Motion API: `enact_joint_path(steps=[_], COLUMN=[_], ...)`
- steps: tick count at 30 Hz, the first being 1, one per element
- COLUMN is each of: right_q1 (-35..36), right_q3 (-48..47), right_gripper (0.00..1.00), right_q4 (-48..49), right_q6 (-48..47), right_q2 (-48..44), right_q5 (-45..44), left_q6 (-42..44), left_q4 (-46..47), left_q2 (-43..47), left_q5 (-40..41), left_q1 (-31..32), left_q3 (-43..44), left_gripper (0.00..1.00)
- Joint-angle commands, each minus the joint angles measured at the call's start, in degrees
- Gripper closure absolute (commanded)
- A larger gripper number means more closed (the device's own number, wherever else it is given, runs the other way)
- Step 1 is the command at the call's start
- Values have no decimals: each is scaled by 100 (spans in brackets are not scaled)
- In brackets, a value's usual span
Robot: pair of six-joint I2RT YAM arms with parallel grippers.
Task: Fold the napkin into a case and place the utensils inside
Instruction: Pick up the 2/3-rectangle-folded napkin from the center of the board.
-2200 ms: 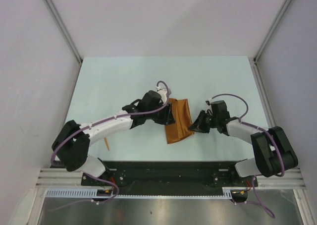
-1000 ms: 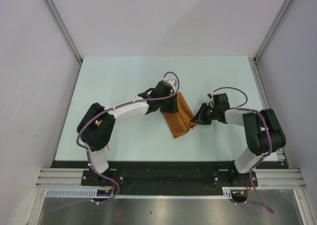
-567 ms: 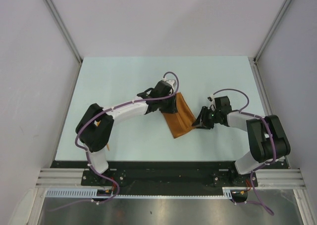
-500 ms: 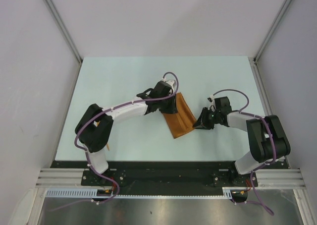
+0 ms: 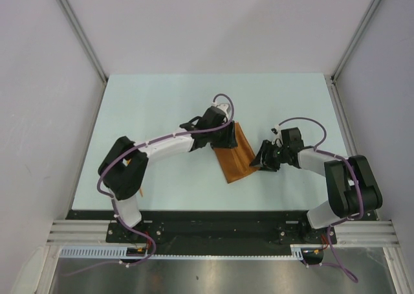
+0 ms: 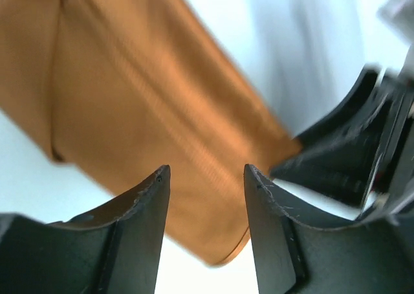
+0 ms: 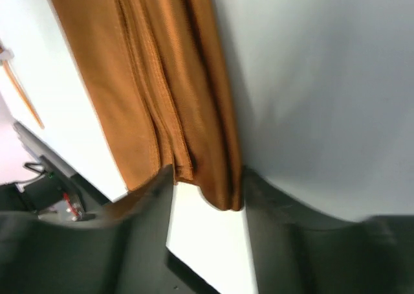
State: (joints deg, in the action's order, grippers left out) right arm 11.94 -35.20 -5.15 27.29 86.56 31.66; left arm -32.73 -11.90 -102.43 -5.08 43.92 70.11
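Folded rust-orange napkin lies mid-frame on the desk between the left gripper and right gripper. Both have their fingers spread, holding nothing. Thin, limp and light, the napkin probably slides easily and is best pinched at a layered edge.
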Motion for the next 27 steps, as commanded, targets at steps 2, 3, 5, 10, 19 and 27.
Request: enact_joint_path(steps=[2, 3, 5, 10, 19, 27], right_q1=[-43, -52, -69, -78, -166, -140], right_q3=[-460, -540, -637, -699, -506, -189], right_gripper=[43, 43, 43, 49, 48, 60], right_q4=[-39, -56, -65, -56, 48, 699], right_q6=[-206, -232, -233, -154, -312, -110], right_q2=[9, 53, 203, 125, 36, 115], right_q5=[-406, -415, -389, -423, 32, 156], left_q6=[-769, -883, -1182, -1367, -2465, -3248], left_q4=[-163, -207, -382, -743, -3089, -3626], left_q2=[-409, -540, -663, -1199, -2447, -3317], left_q5=[499, 491, 491, 647, 1782, 1545], left_q1=[73, 73, 73, 160, 354, 363], left_q3=[943, 1013, 1285, 2094, 4317, 5231], left_gripper=[46, 48, 49, 48, 44, 44])
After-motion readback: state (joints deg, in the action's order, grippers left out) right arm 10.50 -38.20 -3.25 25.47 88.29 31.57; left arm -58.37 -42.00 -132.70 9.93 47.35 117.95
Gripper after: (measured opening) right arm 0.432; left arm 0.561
